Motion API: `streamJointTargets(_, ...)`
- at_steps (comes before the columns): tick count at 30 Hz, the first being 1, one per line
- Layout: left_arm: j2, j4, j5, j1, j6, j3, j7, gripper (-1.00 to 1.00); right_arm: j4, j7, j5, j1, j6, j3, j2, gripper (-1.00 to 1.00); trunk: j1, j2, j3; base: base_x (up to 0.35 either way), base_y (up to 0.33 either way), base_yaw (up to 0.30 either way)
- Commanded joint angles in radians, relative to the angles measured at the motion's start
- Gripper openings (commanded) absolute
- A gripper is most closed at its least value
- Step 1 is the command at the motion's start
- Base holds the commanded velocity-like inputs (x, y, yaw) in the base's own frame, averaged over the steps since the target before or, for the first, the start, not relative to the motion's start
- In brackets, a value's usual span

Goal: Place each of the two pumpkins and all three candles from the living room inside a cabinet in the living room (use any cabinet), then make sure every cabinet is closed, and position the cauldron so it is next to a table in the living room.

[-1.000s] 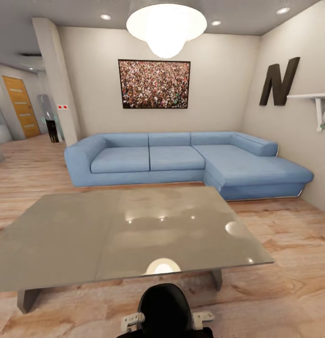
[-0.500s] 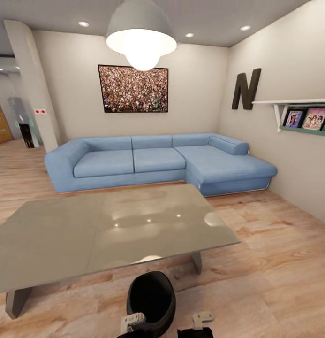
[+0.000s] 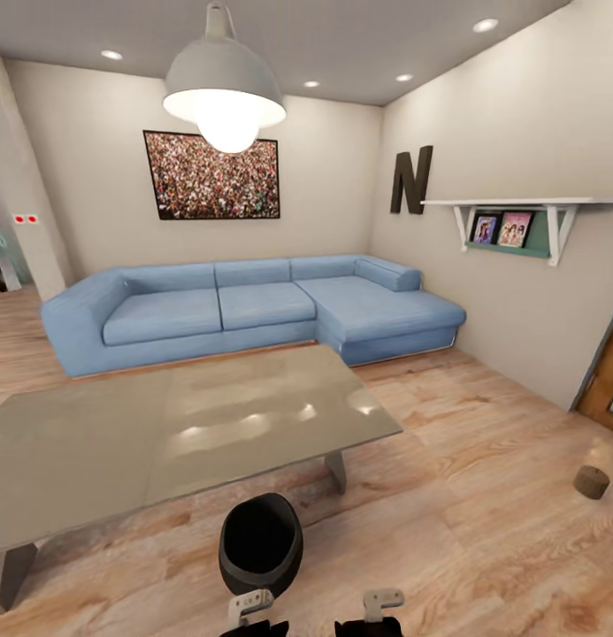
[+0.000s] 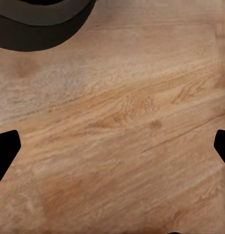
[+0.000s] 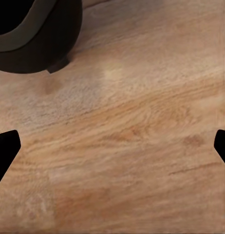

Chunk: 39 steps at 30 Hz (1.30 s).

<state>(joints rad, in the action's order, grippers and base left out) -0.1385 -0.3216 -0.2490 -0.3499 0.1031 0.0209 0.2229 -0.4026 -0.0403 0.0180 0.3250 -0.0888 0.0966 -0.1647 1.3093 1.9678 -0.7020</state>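
Observation:
The black cauldron point(image 3: 260, 544) stands on the wooden floor just in front of the grey table's point(image 3: 164, 425) near edge, close to its right leg. The left wrist view catches its rim point(image 4: 39, 24), and the right wrist view shows its belly point(image 5: 29, 34). One short tan candle point(image 3: 592, 481) stands on the floor at the far right. My left gripper point(image 4: 112, 151) and right gripper point(image 5: 112, 151) both hang open over bare floor beside the cauldron, with nothing between the fingers.
A blue corner sofa point(image 3: 244, 305) stands behind the table. A pendant lamp point(image 3: 222, 88) hangs over the table. A white wall shelf point(image 3: 518, 221) and a wooden door point(image 3: 607, 380) are on the right wall. Open floor lies between table and candle.
The camera has swung to the right, so the whole picture has shifted left. The candle and the door have come into view at the right.

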Motion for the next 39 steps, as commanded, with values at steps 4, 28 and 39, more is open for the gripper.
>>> streamJointTargets(4, 0.001, -0.002, -0.01, 0.0, 0.007, 0.002, 0.001, 1.0, -0.001, -0.004, 0.002, 0.0, -0.006, 0.006, 0.001, 1.0, -0.016, -0.028, 0.015, -0.072, 0.0, -0.252)
streamJointTargets(28, 0.002, -0.002, -0.051, 0.0, 0.003, 0.007, 0.001, 1.0, -0.001, -0.004, 0.002, 0.0, -0.007, 0.006, 0.001, 1.0, -0.024, -0.042, 0.044, -0.057, 0.0, -0.252)
streamJointTargets(39, 0.002, -0.002, -0.05, 0.0, 0.002, 0.008, 0.003, 1.0, -0.001, -0.004, 0.002, 0.0, -0.007, 0.006, 0.001, 1.0, -0.024, -0.042, 0.054, -0.179, 0.08, -0.252)
